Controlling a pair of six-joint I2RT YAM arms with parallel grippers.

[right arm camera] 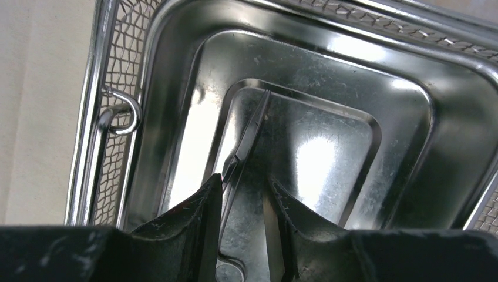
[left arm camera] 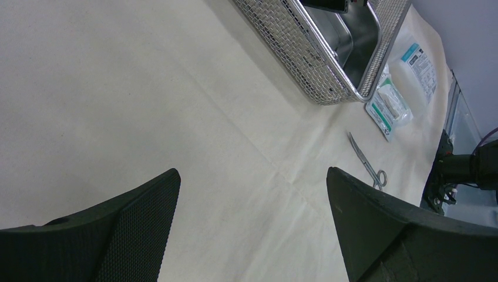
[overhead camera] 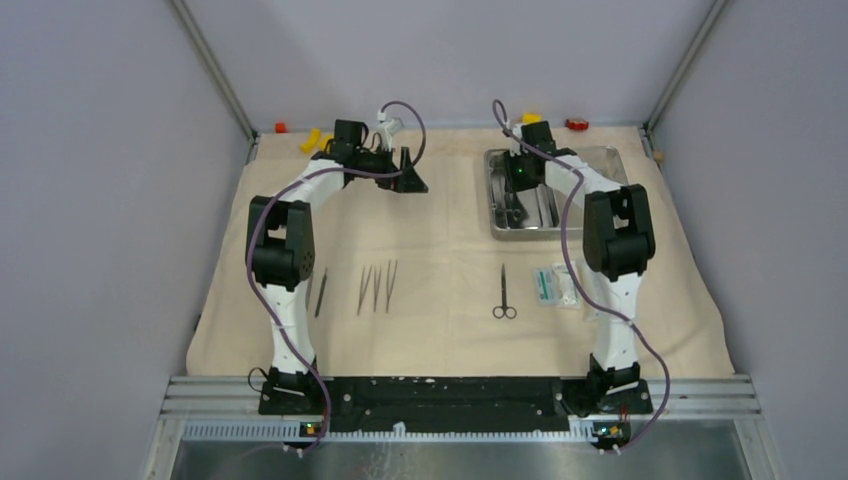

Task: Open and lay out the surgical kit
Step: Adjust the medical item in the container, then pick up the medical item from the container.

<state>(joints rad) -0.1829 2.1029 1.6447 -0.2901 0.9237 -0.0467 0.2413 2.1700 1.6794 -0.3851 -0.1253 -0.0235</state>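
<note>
- Right claw (right arm camera: 244, 188) reaches down into the steel tray (right arm camera: 411, 111) at far right. Its fingers are narrowed astride a thin instrument (right arm camera: 249, 132) on the tray floor, apparently the next piece to lift. Whether it is actually clamped cannot be told.
- Left claw (left arm camera: 252, 176) hangs wide open and empty over bare beige cloth (overhead camera: 440, 330), just left of centre, seemingly keeping clear.
- Tweezers (overhead camera: 377, 288), scissors (overhead camera: 505, 293) and packets (overhead camera: 555, 285) lie in a spaced row nearer, set apart for display.
</note>
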